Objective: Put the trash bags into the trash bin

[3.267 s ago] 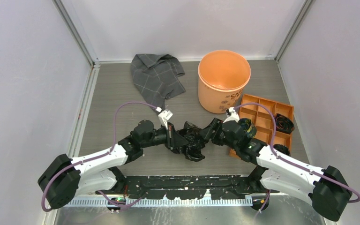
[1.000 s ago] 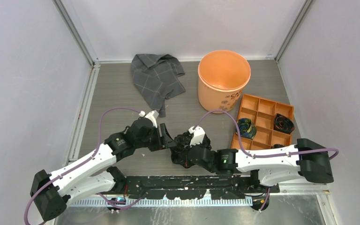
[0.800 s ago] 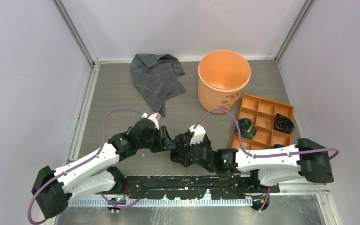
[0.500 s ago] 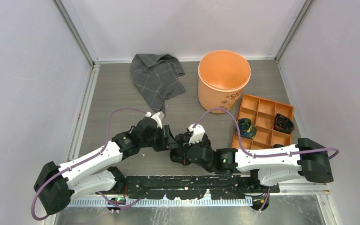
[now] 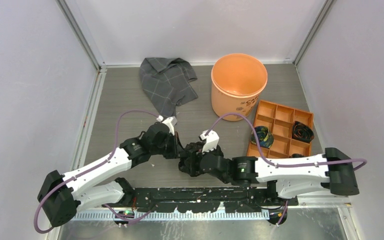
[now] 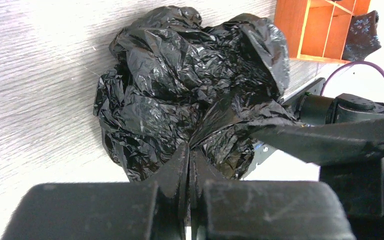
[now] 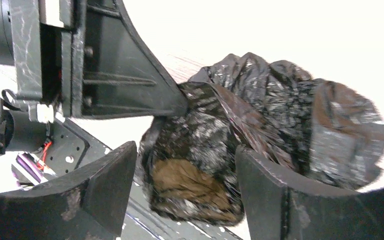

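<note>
1. The trash bag (image 6: 180,75) is held crumpled above the table (image 5: 120,100) at the near middle, between the two arms. It is well apart from the trash bin (image 5: 225,105), which stands upright at the far side.
2. The left fingers (image 6: 172,172) are pressed together, pinching a fold of the bag's black film.
3. The right fingers (image 7: 105,185) stand wide apart on either side of the bag, gripping nothing.
4. A grey checked cloth (image 5: 167,82) lies left of the bin, and an orange tray (image 5: 282,104) sits near its right side.
</note>
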Motion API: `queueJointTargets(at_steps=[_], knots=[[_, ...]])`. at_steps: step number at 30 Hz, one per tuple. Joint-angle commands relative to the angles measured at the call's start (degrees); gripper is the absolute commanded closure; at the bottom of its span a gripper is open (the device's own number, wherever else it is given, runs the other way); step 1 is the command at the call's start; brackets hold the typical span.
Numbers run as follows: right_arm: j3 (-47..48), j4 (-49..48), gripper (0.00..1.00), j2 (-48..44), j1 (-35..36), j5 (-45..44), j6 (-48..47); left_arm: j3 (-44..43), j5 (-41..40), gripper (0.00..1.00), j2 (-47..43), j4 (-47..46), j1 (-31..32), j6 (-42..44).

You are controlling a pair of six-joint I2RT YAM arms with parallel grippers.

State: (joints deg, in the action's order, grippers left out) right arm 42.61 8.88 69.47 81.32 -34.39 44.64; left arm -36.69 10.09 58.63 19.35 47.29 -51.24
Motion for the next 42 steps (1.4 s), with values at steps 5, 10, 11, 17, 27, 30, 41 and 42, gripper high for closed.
queueJointTargets(at_steps=[5,10,11,17,27,30,41,42], knots=[[2.7,13.4,0.15,-15.9,0.3,-9.0,-3.9,-7.8,-1.3,1.0,-2.6,7.2,0.1,10.9],[0.5,17.2,0.16,-18.7,0.3,-9.4,-5.0,-10.9,1.6,1.0,-2.3,9.0,-0.1,13.5],[0.5,17.6,0.18,-18.1,0.2,-8.3,-5.5,-11.5,1.7,1.0,-2.2,9.7,-0.2,13.9],[0.1,17.0,0.28,-13.1,0.2,-6.2,-8.1,-16.0,3.1,1.0,-2.1,12.2,-0.5,16.6],[11.2,24.8,0.61,-2.3,0.2,-20.1,-5.2,-24.1,4.2,1.0,-1.9,16.9,-1.2,21.0],[17.2,29.9,0.81,-1.3,-0.1,-24.3,-2.8,-26.5,2.6,1.0,-1.1,18.8,-2.6,21.6],[32.0,39.1,0.99,-1.8,-16.7,-13.2,-5.7,-36.9,10.7,0.56,6.1,9.8,-11.4,14.4],[33.3,39.0,0.99,-1.8,-18.2,-12.1,-6.4,-37.4,11.0,0.45,6.6,8.0,-11.4,13.5]])
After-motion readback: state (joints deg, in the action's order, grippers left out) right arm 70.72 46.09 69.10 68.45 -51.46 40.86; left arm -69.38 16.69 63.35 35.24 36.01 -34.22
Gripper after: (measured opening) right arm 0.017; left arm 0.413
